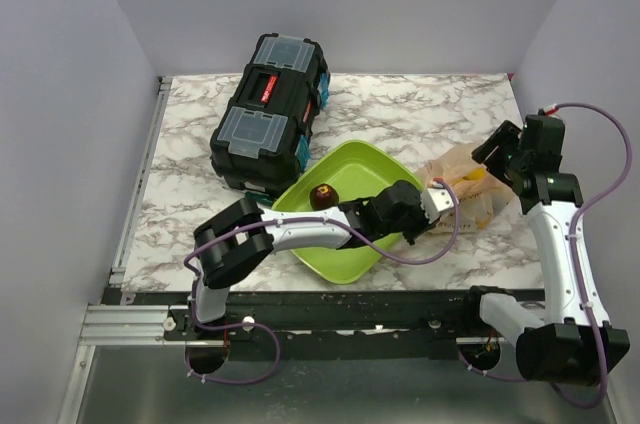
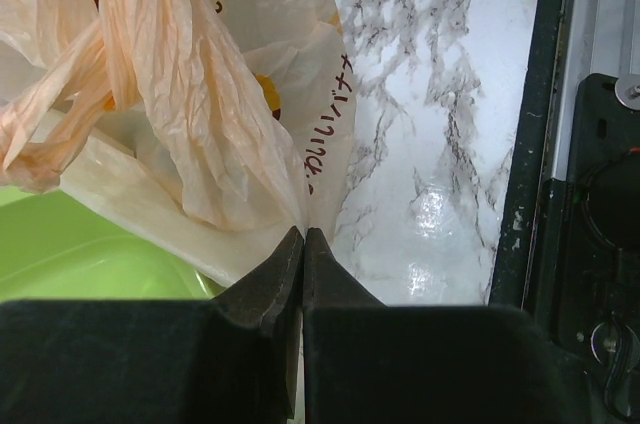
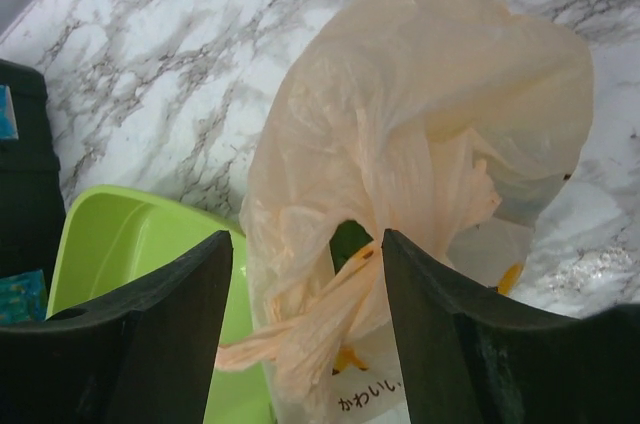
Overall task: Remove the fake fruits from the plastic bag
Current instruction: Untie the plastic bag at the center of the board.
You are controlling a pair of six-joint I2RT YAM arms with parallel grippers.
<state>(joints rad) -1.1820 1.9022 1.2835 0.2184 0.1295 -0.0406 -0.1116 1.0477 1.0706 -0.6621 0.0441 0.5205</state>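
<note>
The peach-orange plastic bag (image 1: 470,189) lies crumpled on the marble table, just right of the green tray. My left gripper (image 1: 438,200) reaches across the tray and is shut on the bag's near edge (image 2: 303,232); the bag (image 2: 200,94) fills the upper left of the left wrist view. My right gripper (image 1: 492,151) hovers over the bag, open and empty, its jaws either side of the bag's twisted handles (image 3: 305,239). The bag (image 3: 440,94) looks bulged; its contents show only as dim yellow and green patches. One dark maroon fruit (image 1: 323,196) lies in the tray.
The lime-green tray (image 1: 345,259) sits at the front middle under my left arm, and also shows in the left wrist view (image 2: 70,254) and the right wrist view (image 3: 120,234). A black toolbox (image 1: 270,109) stands behind it. The table's front edge (image 2: 520,194) is close.
</note>
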